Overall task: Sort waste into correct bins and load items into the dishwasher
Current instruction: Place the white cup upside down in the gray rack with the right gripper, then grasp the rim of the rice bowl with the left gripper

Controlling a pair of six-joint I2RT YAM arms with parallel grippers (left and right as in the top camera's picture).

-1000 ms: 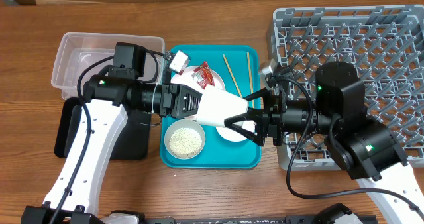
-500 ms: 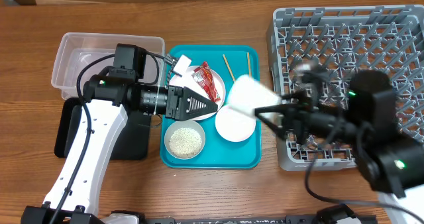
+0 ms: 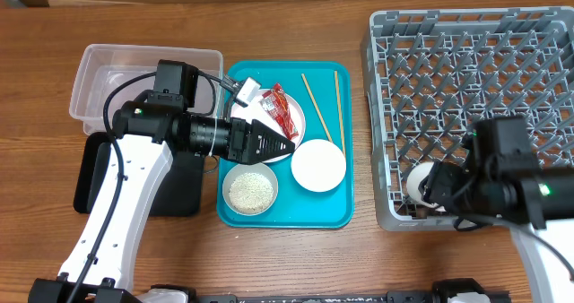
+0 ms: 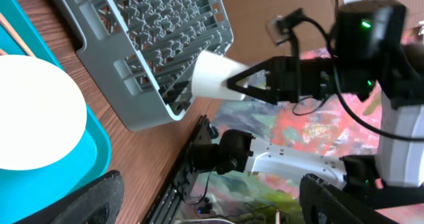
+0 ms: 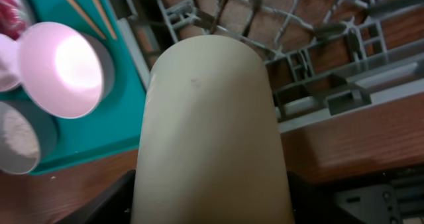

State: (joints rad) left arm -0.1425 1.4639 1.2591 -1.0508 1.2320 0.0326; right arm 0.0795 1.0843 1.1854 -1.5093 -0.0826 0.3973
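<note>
White cup (image 4: 212, 75): being held clamped in right gripper (image 4: 242, 85) above near-left corner of dish rack (image 4: 146, 25); best lowered squarely between pegs (image 3: 466, 61) before being released.

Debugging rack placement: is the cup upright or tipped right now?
Roughly upright. The cup lies in line with the right gripper, which pinches it over a corner of the rack; it is not standing on the pegs.

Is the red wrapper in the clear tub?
No, the wrapper lies on the plate in the teal tray, outside the tub.
</note>
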